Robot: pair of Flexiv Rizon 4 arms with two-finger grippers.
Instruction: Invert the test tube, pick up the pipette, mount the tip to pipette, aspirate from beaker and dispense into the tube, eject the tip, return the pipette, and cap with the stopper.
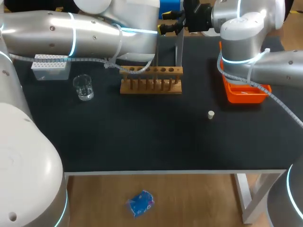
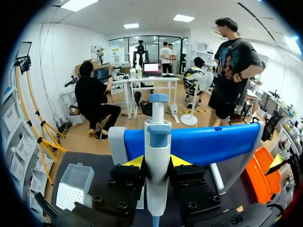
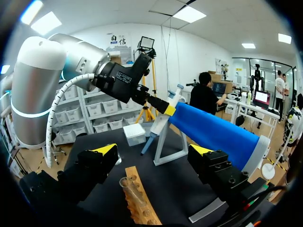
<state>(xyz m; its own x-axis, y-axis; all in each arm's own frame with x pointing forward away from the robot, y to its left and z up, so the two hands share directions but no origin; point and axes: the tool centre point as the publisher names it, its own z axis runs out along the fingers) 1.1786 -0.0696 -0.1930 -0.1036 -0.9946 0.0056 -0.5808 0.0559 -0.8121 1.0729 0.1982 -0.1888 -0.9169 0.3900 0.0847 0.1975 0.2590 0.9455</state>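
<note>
My left gripper (image 2: pixel 156 163) is shut on the white and light-blue pipette (image 2: pixel 157 146), its yellow tips pressing both sides of the body. From the right wrist view, that left gripper (image 3: pixel 166 109) holds the pipette (image 3: pixel 161 124) at the grey pipette stand (image 3: pixel 168 146). My right gripper (image 3: pixel 154 150) hangs open and empty above the near end of the wooden rack (image 3: pixel 142 208), where a clear test tube (image 3: pixel 130 189) stands. Seen from the head view, the rack (image 1: pixel 151 80) sits mid-table, the glass beaker (image 1: pixel 84 87) to its left, and the small white stopper (image 1: pixel 211 114) lies to the right.
A white tip box (image 1: pixel 49 67) stands at the back left, behind the beaker. An orange bin (image 1: pixel 244 92) sits at the right under my right arm. The stand's post (image 1: pixel 180 47) rises just behind the rack.
</note>
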